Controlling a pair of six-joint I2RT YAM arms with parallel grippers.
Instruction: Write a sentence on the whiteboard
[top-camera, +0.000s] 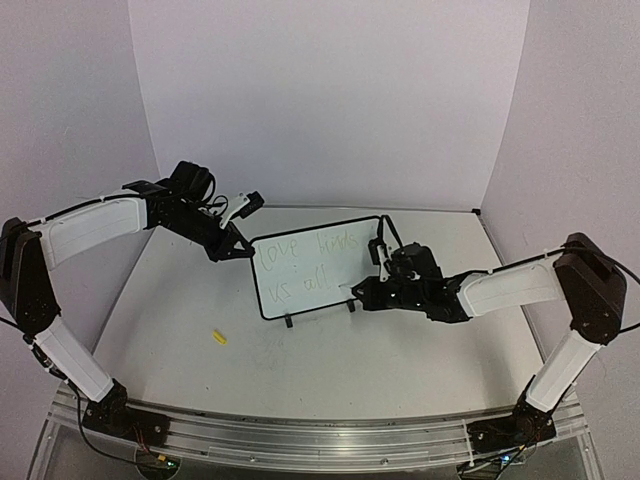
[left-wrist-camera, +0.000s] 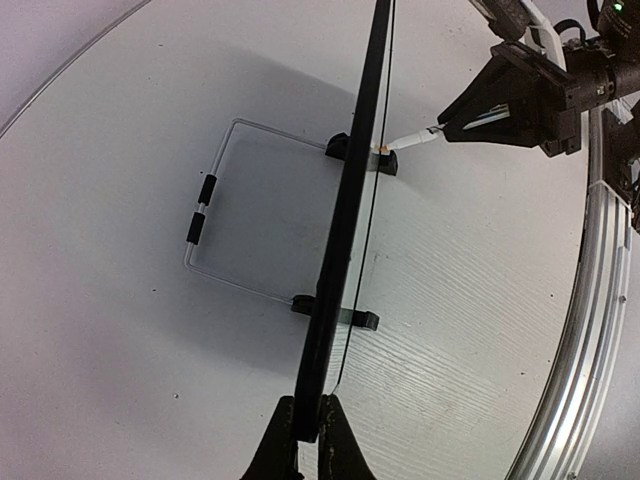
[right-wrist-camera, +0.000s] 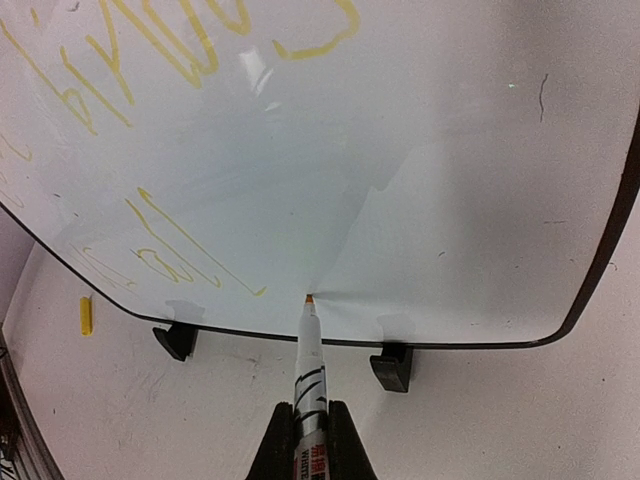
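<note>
I am watching the whiteboard (top-camera: 352, 262) standing on its feet mid-table (top-camera: 400, 365), with the sentence (top-camera: 298, 268) "love binds us all" showing faintly on it. The left gripper (top-camera: 238, 250) is pinching the board's frame at 10 o'clock. The right gripper (top-camera: 362, 292), at 5 o'clock, is clamping a marker (right-wrist-camera: 309, 362), whose tip is touching the surface right of "all". A yellow piece (top-camera: 218, 337) is lying at 7 o'clock.
</note>
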